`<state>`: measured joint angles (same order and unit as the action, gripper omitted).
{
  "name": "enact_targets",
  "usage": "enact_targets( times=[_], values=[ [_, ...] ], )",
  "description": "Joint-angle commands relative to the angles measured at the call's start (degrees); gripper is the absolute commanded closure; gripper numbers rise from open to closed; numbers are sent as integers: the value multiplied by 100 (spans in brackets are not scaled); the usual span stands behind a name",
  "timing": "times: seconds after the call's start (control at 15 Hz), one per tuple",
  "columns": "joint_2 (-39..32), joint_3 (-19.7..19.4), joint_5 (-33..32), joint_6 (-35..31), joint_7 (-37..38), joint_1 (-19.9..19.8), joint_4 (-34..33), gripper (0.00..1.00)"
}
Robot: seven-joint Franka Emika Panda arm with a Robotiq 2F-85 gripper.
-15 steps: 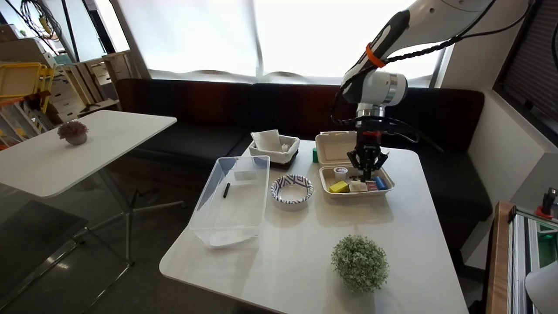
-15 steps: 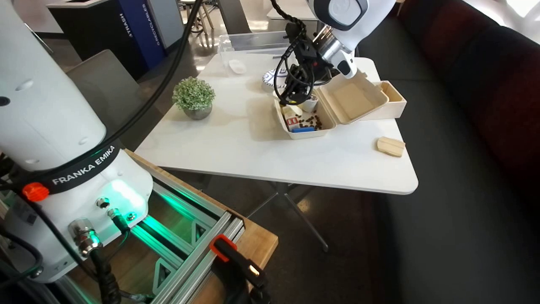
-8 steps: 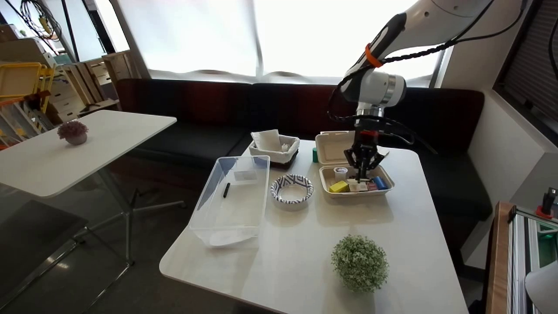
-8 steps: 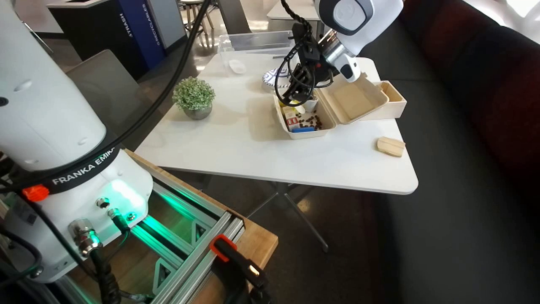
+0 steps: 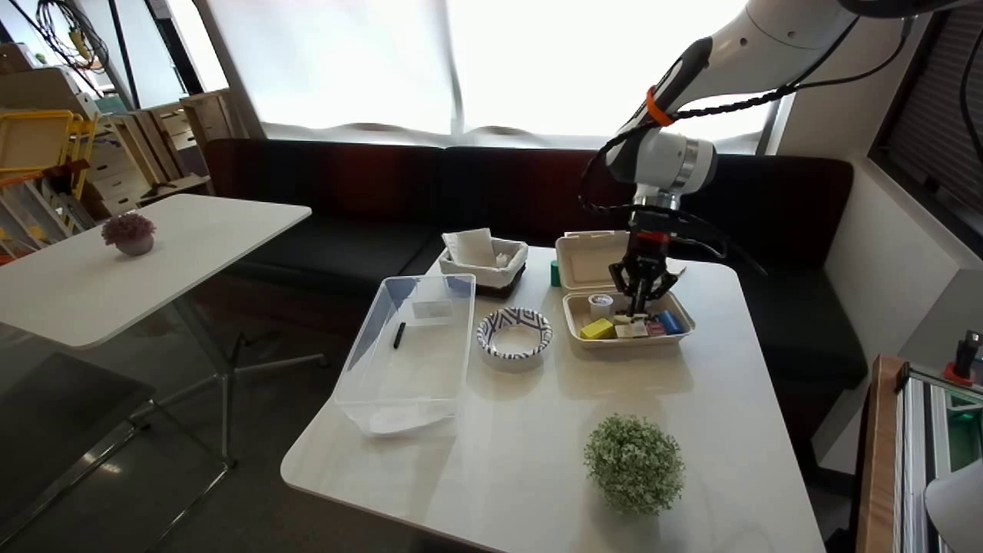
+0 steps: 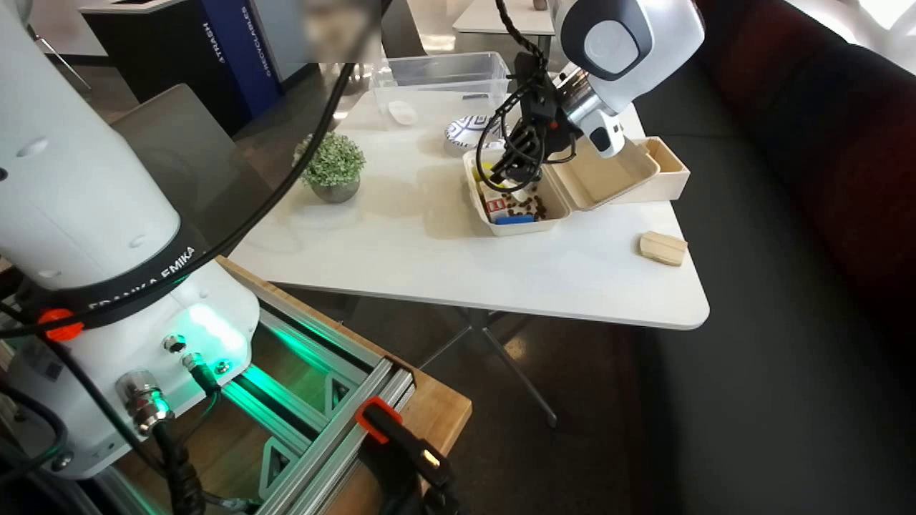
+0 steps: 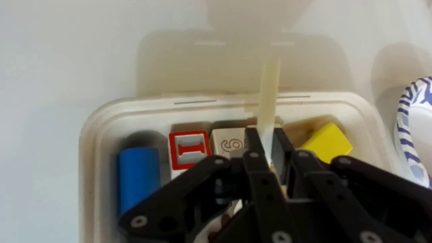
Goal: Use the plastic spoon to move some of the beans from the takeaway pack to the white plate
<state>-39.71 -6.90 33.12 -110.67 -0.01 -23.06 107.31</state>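
The takeaway pack, a cream clamshell, lies with its lid folded back in both exterior views. My gripper is over its base, pointing down, shut on the plastic spoon; the pale handle sticks out past the fingers. The spoon's bowl end seems to show low over the pack, partly hidden by the gripper, in an exterior view. Brown beans are scattered on the pack's floor behind the blocks. What looks like the white plate is a deep paper one with a blue-patterned rim, standing beside the pack.
Inside the pack sit a blue cylinder, a yellow block, a red-framed block and a small white cup. A clear tub, a napkin basket, a potted plant and a wooden piece share the table.
My gripper, keeping the spoon, has shifted rightward in an exterior view, and the spoon's bowl end has come closer to the beans. The pack and its contents look unmoved.
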Motion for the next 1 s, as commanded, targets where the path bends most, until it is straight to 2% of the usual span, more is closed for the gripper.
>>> enact_targets(
  times=[0.0,0.93],
  values=[
    [-353,-29,185,392,149,-116,-405,97],
    [-463,-123,339,430,251,-162,-727,97]
  ],
)
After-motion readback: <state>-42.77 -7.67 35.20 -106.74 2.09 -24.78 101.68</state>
